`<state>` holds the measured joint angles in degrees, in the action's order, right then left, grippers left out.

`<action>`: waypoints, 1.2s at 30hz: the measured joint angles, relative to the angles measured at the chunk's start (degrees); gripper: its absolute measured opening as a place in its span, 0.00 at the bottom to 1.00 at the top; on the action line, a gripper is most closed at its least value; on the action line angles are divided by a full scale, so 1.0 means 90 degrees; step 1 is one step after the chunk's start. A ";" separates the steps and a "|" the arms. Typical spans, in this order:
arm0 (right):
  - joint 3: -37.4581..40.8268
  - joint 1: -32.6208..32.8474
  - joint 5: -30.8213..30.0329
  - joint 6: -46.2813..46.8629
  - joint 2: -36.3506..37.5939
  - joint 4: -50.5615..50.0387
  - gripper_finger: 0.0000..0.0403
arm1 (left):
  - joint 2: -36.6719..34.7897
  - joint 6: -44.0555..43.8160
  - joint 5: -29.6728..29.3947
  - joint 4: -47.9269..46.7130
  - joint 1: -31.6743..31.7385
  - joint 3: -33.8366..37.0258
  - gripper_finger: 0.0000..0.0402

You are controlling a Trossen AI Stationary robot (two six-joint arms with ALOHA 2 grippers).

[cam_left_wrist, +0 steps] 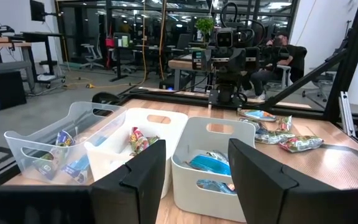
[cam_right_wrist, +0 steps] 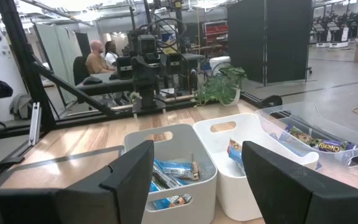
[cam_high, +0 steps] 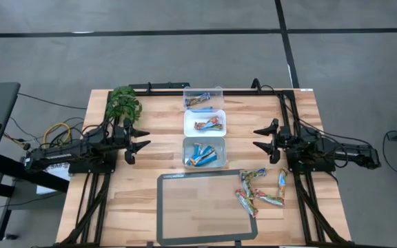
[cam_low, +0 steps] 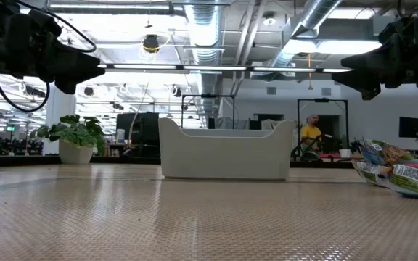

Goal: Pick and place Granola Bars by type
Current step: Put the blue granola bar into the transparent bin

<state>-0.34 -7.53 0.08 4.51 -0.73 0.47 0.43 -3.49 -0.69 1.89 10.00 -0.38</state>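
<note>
Three plastic tubs [cam_high: 204, 126] stood in a column; five loose multicoloured wrapped granola bars [cam_high: 259, 189] lay at 4 o'clock; left gripper [cam_high: 142, 138] and right gripper [cam_high: 261, 136] were both spread, empty

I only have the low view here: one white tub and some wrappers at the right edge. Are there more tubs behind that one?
Observer: Yes, three tubs in a row; the near white tub holds blue bars.
Operator: And the loose wrappers?
Observer: A pile of multicoloured bars lies beside the grey mat, near the right arm.
Operator: Either arm holding anything?
Observer: No. Left gripper and right gripper are open, empty, flanking the tubs.
</note>
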 joint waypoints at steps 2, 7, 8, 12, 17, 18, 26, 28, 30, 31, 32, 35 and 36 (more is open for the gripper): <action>0.0000 0.0000 0.0000 0.0000 0.0000 0.0000 0.59 | 0.0000 -0.0023 0.0000 0.0000 0.0000 0.0000 0.42; -0.0005 0.0000 0.0237 0.1604 0.0000 0.0049 0.59 | 0.0000 0.0008 0.0002 0.0000 0.0000 0.0000 0.42; -0.0021 0.0000 0.0349 0.2453 0.0000 0.0058 0.59 | 0.0000 0.0042 0.0000 0.0000 0.0000 0.0000 0.42; -0.0441 0.0000 0.0400 0.5573 -0.0204 -0.0372 0.59 | 0.0000 0.0074 0.0002 0.0000 0.0000 0.0000 0.42; -0.1229 0.0013 0.0804 0.6340 -0.0880 -0.1643 0.59 | 0.0000 0.0125 0.0002 0.0000 0.0000 0.0000 0.42; -0.1427 0.0048 0.0818 0.6146 -0.1135 -0.1856 0.59 | 0.0000 0.0143 0.0002 0.0000 0.0000 0.0000 0.42; -0.3212 0.0964 0.0815 0.3926 -0.3749 -0.3271 0.59 | 0.0001 0.0146 0.0002 0.0000 -0.0001 0.0000 0.42; -0.3573 0.1254 0.0814 0.3462 -0.4336 -0.3617 0.59 | 0.0002 0.0112 0.0002 -0.0001 0.0000 0.0000 0.42; -0.3828 0.1582 0.0816 0.2890 -0.4857 -0.3840 0.59 | 0.0000 0.0066 0.0002 0.0000 -0.0002 0.0002 0.42; -0.3908 0.1746 0.0818 0.2580 -0.5079 -0.3930 0.59 | 0.0002 0.0066 0.0002 -0.0002 -0.0002 0.0000 0.42; -0.3968 0.1897 0.0817 0.2288 -0.5276 -0.3978 0.59 | 0.0001 0.0074 0.0002 0.0000 0.0000 0.0000 0.42; -0.4051 0.2299 0.0818 0.1667 -0.5690 -0.4064 0.59 | 0.0002 0.0163 0.0004 0.0000 0.0000 0.0000 0.42; -0.4051 0.2421 0.0816 0.1563 -0.5796 -0.4119 0.59 | 0.0002 0.0162 0.0002 0.0000 0.0000 0.0000 0.42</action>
<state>-36.80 14.26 7.42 18.58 -52.90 -36.60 0.45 -2.03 -0.67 1.89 10.00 -0.38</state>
